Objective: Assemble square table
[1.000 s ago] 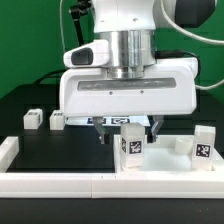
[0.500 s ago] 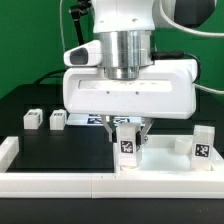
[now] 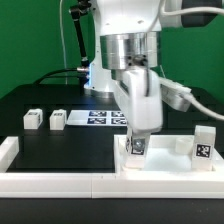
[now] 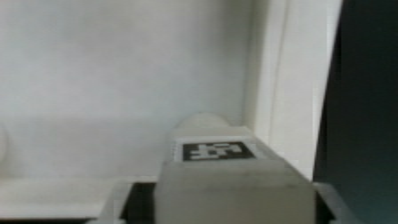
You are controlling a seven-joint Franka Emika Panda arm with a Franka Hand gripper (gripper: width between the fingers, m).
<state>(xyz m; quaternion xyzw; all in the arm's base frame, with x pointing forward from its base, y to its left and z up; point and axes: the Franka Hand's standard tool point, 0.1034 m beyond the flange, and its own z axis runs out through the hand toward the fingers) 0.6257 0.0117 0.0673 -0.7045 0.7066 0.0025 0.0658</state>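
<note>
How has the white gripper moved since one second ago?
Yes: at the white frame the gripper turned edge-on, closed on the small white tagged block leg.

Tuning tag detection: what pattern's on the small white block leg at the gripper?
The leg carries a black-and-white square tag; wrist view shows it best.

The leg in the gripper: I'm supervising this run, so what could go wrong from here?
The gripper holds the leg on the tabletop near its rim; if it sits off its socket, it may jam or tilt. The second standing leg is close by on the exterior view's right; the gripper could knock it over.
</note>
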